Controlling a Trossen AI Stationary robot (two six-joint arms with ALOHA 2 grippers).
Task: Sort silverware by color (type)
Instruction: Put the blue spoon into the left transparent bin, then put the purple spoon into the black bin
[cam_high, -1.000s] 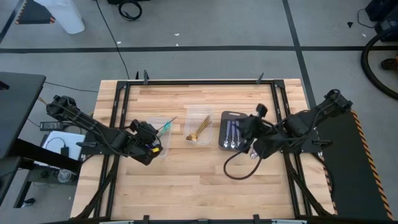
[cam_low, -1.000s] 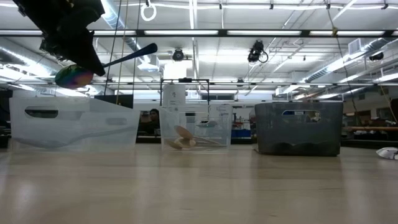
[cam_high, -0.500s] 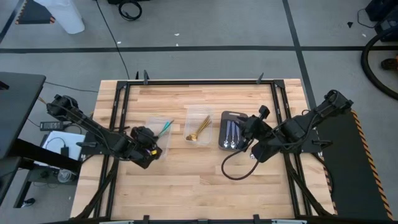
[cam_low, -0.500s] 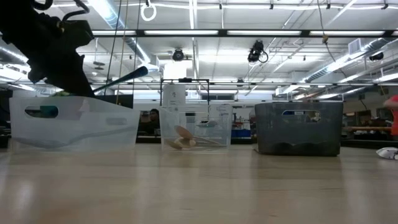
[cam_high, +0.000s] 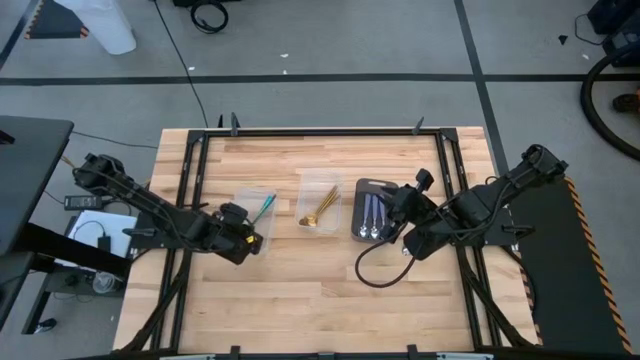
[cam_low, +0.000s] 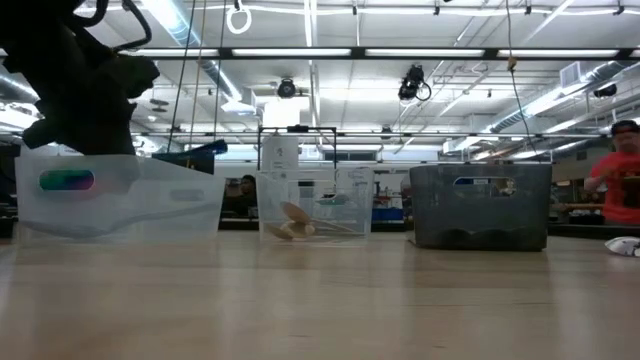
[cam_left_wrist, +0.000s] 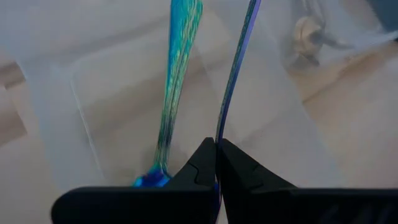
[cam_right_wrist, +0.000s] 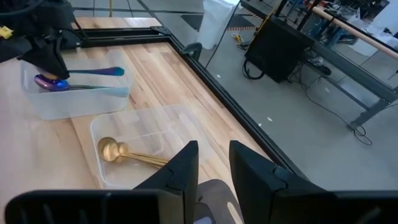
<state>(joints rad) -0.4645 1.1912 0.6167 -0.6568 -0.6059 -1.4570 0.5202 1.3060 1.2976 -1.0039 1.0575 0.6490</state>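
My left gripper (cam_high: 240, 232) reaches into the left clear tub (cam_high: 256, 208) and is shut on an iridescent spoon (cam_left_wrist: 235, 68). That spoon's handle (cam_low: 196, 152) sticks out over the tub's rim. A second teal-handled spoon (cam_left_wrist: 176, 74) lies flat on the tub's floor. Gold spoons (cam_high: 320, 208) lie in the middle clear tub (cam_right_wrist: 146, 140). Silver spoons (cam_high: 372, 215) lie in the dark grey tray (cam_high: 362, 187). My right gripper (cam_right_wrist: 214, 165) hangs open at the tray's right side, with nothing between its fingers. My left gripper pinches the spoon's handle (cam_left_wrist: 217, 134) between its two fingertips, close to the bowl end. The fingers (cam_left_wrist: 202, 163) slant down from the table's left and near side. The handle shows edge-on and runs away from them along their line. The bowl is hidden under the fingers.
The three containers stand in a row across the table's middle. Bare wood lies on the near side of them (cam_high: 320, 290). A black cable (cam_high: 375, 272) loops on the table below the right arm. A person in red (cam_low: 622, 185) shows in the room beyond.
My left gripper has sunk into the left tub and rolled at the wrist, staying shut on the spoon. The spoon's bowl, a second ago above the rim, now sits inside the tub, and the handle has come down to just over the rim.
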